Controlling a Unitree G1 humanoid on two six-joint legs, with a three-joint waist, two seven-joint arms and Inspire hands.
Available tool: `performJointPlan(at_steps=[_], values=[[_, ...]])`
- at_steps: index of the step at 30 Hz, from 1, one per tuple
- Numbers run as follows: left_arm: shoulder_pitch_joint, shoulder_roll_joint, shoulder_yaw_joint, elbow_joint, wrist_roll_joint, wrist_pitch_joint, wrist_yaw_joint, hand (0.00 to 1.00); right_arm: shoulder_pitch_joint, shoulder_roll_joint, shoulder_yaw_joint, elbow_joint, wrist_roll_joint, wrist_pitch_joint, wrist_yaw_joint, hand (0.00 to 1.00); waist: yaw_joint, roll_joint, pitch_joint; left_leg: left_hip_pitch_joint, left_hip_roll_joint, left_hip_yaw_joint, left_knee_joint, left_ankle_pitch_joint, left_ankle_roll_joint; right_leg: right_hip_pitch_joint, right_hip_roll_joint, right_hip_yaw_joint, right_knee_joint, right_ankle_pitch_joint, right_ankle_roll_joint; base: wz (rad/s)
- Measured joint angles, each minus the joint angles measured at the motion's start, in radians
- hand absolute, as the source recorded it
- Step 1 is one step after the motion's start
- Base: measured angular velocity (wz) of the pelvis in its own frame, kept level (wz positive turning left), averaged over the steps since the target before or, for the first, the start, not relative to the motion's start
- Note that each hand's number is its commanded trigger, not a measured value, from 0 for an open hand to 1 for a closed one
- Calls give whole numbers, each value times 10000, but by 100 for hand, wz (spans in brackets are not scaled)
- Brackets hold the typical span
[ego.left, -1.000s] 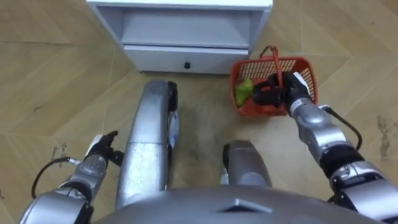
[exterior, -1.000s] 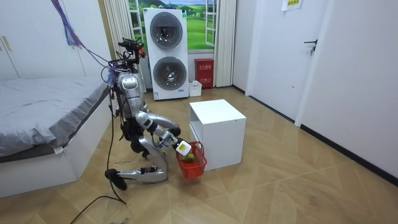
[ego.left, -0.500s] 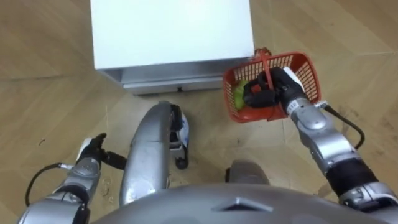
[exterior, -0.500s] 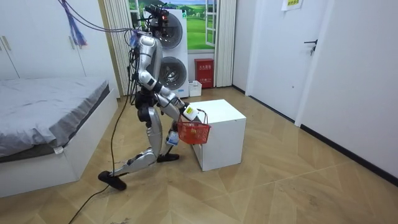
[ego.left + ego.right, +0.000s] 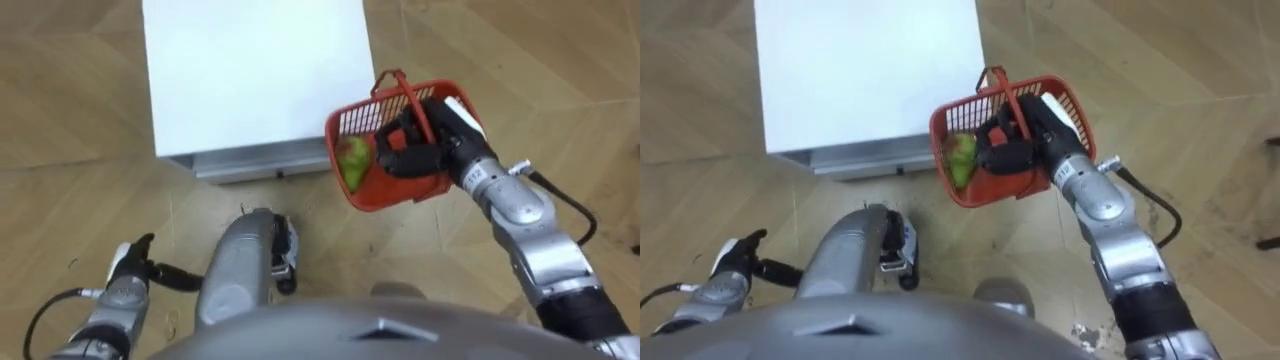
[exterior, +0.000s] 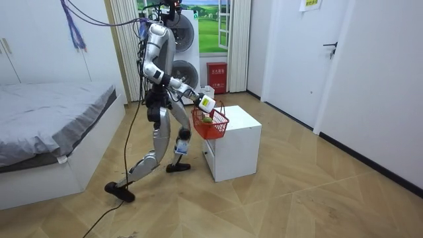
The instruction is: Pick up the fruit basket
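Fruit basket (image 5: 395, 190), red, green fruit (image 5: 352, 160) inside: held clear of the floor, just beside white cabinet (image 5: 250, 70) corner. Right hand (image 5: 415, 145): fingers clamped round the basket handle. Left hand (image 5: 125, 268): low, lower left.

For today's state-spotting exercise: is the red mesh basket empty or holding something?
Holding something: a green fruit lies inside the red plastic mesh basket, held by the right hand.

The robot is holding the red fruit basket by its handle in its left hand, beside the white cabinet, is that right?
Not quite: it is the right hand, not the left, that holds the red fruit basket by its handle, beside the white cabinet. The left eye view shows it.
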Motion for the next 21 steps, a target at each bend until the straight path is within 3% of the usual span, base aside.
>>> performJointPlan(at_steps=[1,3,4,7,9,10,11,12,13,14,15,16,17,18,19,20,21], values=[[62,-4,-1,20,-23,13,-1,0,5,-13,-9,-258,96,-1,13,100,1,31,4,85,-1,-195,-161,160,-111,26,69,6,-302,-365,-103,-22],[158,5,28,94,-26,36,-5,0,31,-29,-129,-767,207,-35,67,100,37,132,42,161,10,-384,-208,364,-366,382,261,-3,-1048,-297,-122,-24],[212,11,115,150,-30,79,-3,0,26,-44,-321,-937,327,-170,138,100,18,197,113,227,141,-332,-258,529,-371,477,440,-28,-1150,-207,-179,-7],[317,8,279,164,-15,266,2,0,-22,-183,-727,-990,401,-387,214,100,11,252,130,338,479,-75,-221,595,-310,629,745,-1,-1081,18,-192,24],[414,9,306,139,-3,474,12,0,-84,-180,-817,-989,449,-496,135,100,91,220,168,418,515,-60,-246,596,-310,634,733,-2,-968,266,-242,16],[469,8,372,44,2,621,12,0,-100,-184,-859,-994,452,-628,123,100,136,211,227,520,564,98,-238,594,-312,574,725,8,-742,646,-349,10],[504,12,451,-3,2,672,12,0,-102,-184,-862,-999,453,-673,125,100,202,211,229,558,592,255,-258,593,-311,480,722,-2,-563,902,-384,30],[535,58,505,-100,-27,773,20,0,-125,-179,-866,-1035,452,-736,124,100,153,163,206,782,570,728,-482,579,-287,275,686,-101,-58,1553,-395,62],[447,72,490,-162,-6,817,22,0,-122,-182,-934,-1035,452,-805,115,100,105,128,183,1276,509,1056,-1081,517,-177,39,626,-296,531,2668,-299,73],[393,70,474,-201,44,819,22,0,-118,-163,-976,-1028,401,-809,112,100,131,121,167,1577,450,1055,-1465,520,-166,-131,620,-298,799,3412,-139,48],[234,76,510,-304,57,818,53,0,-251,-158,-1011,-1026,351,-913,118,100,299,175,133,1955,442,974,-2012,527,-163,-835,524,-226,1786,3315,-196,0],[145,73,590,-275,21,812,176,0,-505,-157,-994,-1027,353,-1081,129,100,507,256,149,2277,459,656,-2337,535,-174,-1802,469,-251,2742,2090,-418,-18],[112,68,620,-250,-4,799,211,0,-608,-157,-974,-1040,354,-1123,130,100,514,350,127,2490,463,354,-2481,563,-221,-2243,491,-286,2986,1609,-458,-26],[49,8,682,-118,5,778,235,0,-751,-168,-922,-1070,356,-1177,62,100,500,609,124,2973,504,-561,-2801,670,-406,-2995,539,-438,2909,833,-491,-20],[79,-41,704,-15,-9,758,241,0,-850,-155,-755,-1081,356,-1230,-140,100,422,886,42,3445,747,-1057,-3042,769,-576,-3579,533,-759,1846,449,-521,-16],[123,-25,724,3,-13,735,243,0,-887,-126,-640,-1082,353,-1272,-229,100,380,916,18,3634,883,-1044,-3027,825,-676,-3643,507,-895,905,490,-563,0],[178,134,853,11,4,663,255,0,-892,15,-486,-1135,364,-1362,-350,100,216,661,26,3914,1018,-852,-2719,792,-900,-3614,406,-1114,-1421,986,-599,29]])
